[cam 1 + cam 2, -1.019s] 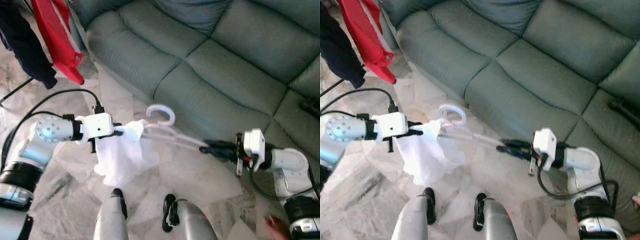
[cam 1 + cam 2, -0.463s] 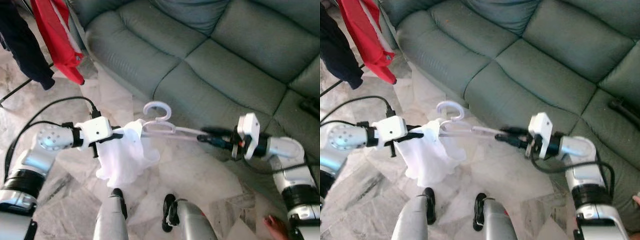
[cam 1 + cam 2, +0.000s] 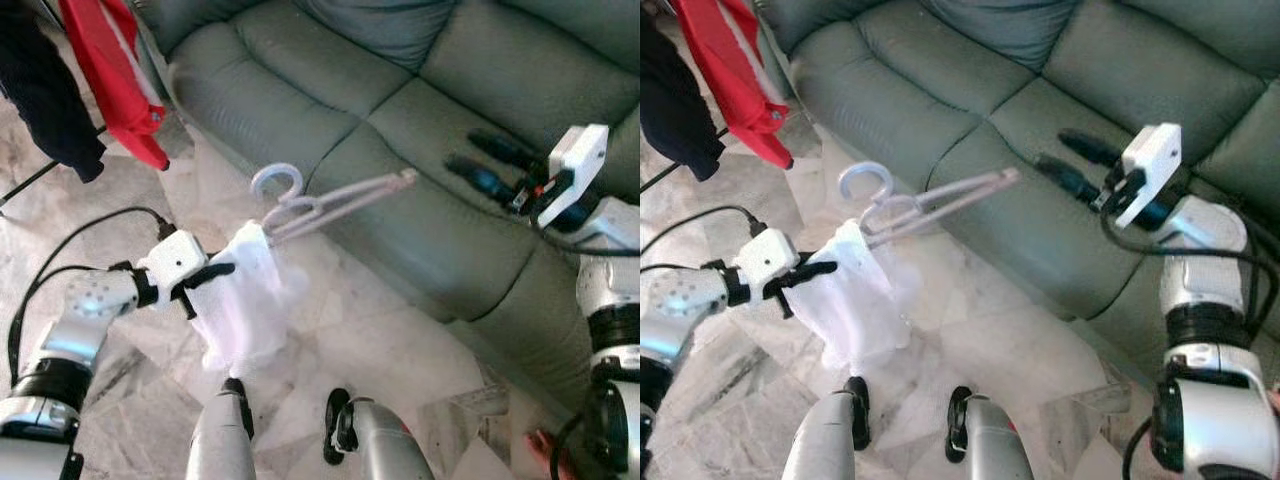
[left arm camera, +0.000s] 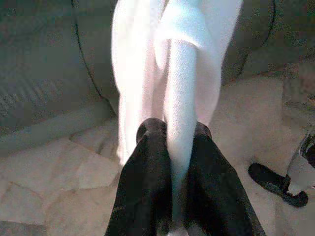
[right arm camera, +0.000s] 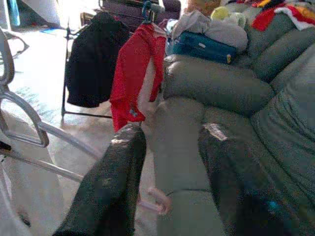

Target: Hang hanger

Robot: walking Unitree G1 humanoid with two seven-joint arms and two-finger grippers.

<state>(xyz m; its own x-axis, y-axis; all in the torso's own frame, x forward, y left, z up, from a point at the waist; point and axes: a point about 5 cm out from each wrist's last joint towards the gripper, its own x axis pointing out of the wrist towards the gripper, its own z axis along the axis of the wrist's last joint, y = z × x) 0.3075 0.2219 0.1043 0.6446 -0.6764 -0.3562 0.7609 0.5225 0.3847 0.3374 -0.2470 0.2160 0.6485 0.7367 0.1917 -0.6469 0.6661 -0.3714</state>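
Where left gripper (image 3: pixel 222 270) pinches cloth (image 4: pixel 179 98), hanger (image 3: pixel 320 205) above.

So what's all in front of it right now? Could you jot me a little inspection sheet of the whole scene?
Surface: pale marble floor in front of a grey-green sofa.
Job's things: white garment draped on one end of a pale hanger, hook up, other end free over the sofa's front edge.
Clutter: nothing seen on the floor; a bundle of bags and clothes on the sofa's far end.
End effectors: left end effector shut on the white garment; right end effector open, off the hanger, over the sofa seat.
Cables: black cable looping from the left wrist.
Surroundings: red garment and dark garment hanging on a rack.
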